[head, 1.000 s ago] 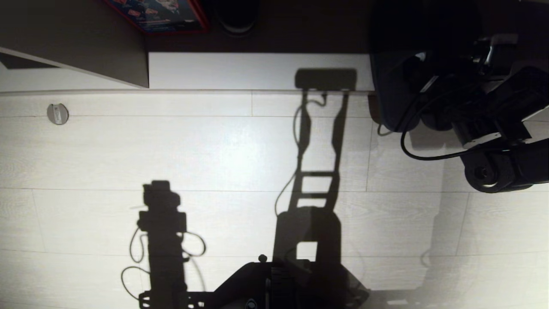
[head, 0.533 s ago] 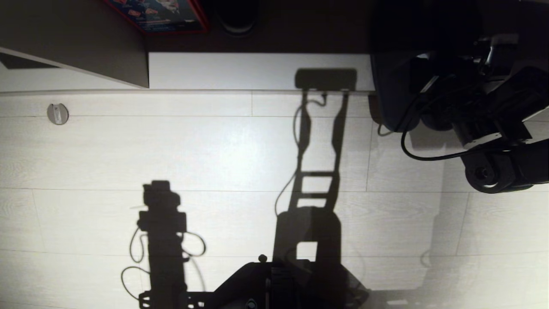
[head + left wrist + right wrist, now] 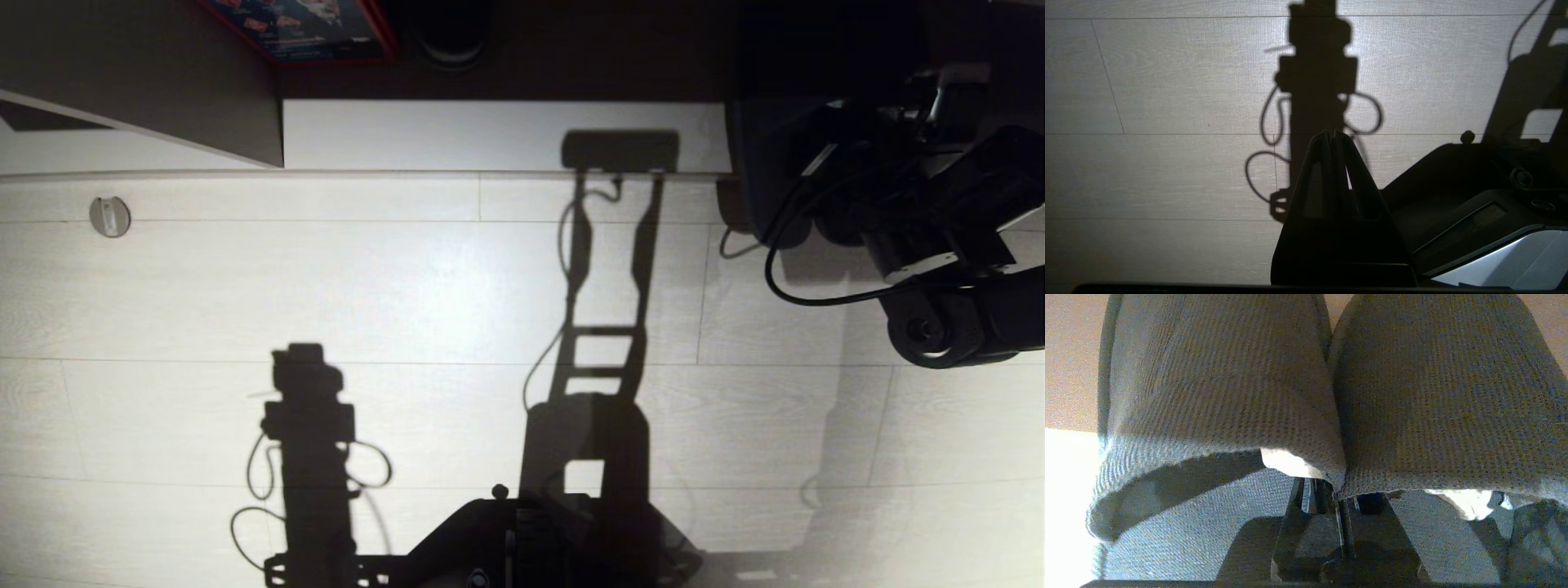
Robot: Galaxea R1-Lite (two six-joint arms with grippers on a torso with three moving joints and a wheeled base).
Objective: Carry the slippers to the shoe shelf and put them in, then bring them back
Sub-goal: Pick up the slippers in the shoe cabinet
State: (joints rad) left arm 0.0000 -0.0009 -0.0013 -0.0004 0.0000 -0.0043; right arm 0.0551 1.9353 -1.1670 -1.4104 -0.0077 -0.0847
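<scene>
Slippers (image 3: pixel 1331 396), 2 of them side by side, now sit pinched at their inner edges by the right gripper (image 3: pixel 1331 490), which has snapped closed from wide open, up at 2 o'clock by the shoe shelf (image 3: pixel 490 135). Lifting looks next. Left gripper (image 3: pixel 1331 139) hangs closed, empty, over the floor (image 3: pixel 408 286).

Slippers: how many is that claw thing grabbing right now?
2. One slipper and the other slipper lie side by side, inner edges pinched together by the right gripper. No others show.
</scene>
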